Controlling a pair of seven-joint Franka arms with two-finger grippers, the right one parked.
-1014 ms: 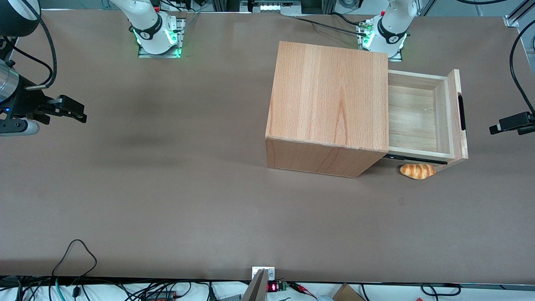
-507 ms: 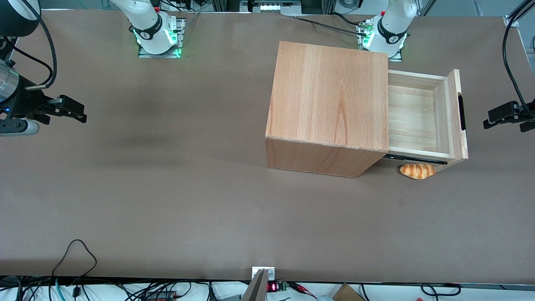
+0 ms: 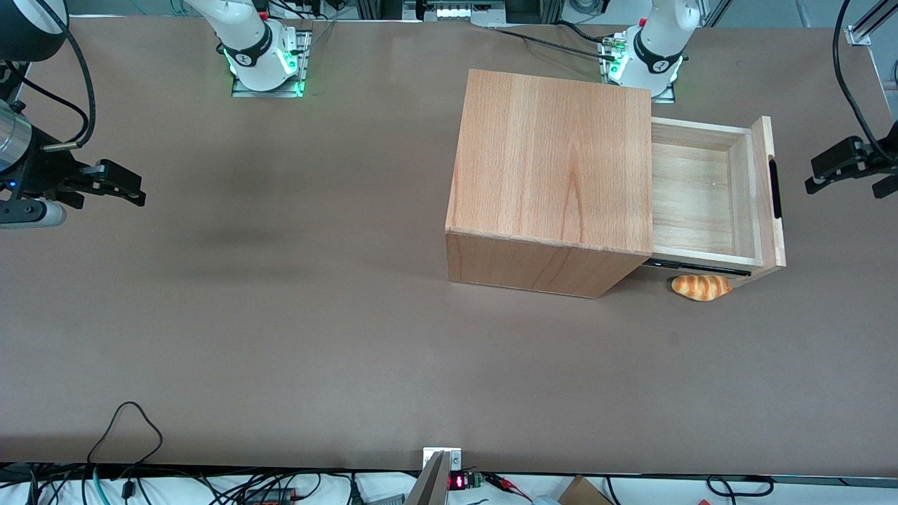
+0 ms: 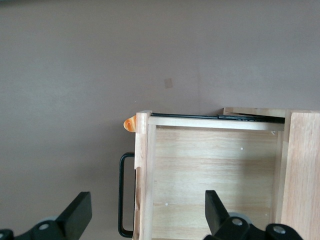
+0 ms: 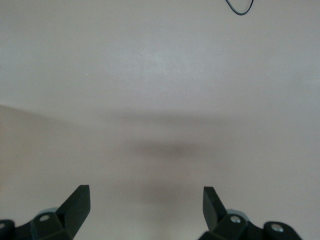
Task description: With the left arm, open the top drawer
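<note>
You can see the shallow light-wood top drawer (image 3: 705,193) pulled well out of the cube-shaped wooden cabinet (image 3: 554,179) on the brown counter (image 3: 280,315). Your left arm's black gripper (image 3: 814,181) hangs clear of the drawer's black slot handle (image 3: 774,188), fingers spread apart, holding nothing. A small orange bread roll (image 3: 700,287) lies beside the drawer, nearer the front camera.
</note>
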